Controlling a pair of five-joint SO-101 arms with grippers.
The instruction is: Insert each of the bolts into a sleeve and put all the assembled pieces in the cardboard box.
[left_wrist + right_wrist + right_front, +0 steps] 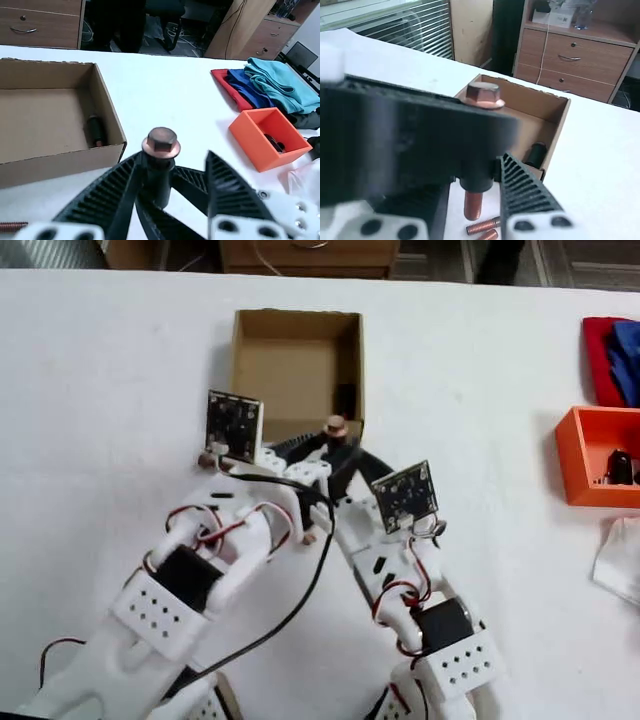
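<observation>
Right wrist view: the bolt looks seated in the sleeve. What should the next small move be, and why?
Probably the right gripper should carry the sleeve forward over the cardboard box wall. The bolt head sits on the sleeve's top, its thread pokes out below, and the piece stands just short of the box, where a second sleeve already lies.

A copper bolt (160, 141) stands upright in a black sleeve (157, 176) beside the cardboard box (108, 107) holding another dark piece (95, 131).

My arms (160, 610), lower half of frame: white printed shells, perforated panels, black servos, red and black cables (320, 565). Square camera boards (233, 425) at my wrists. My fingers (227, 190) black, ribbed.
</observation>
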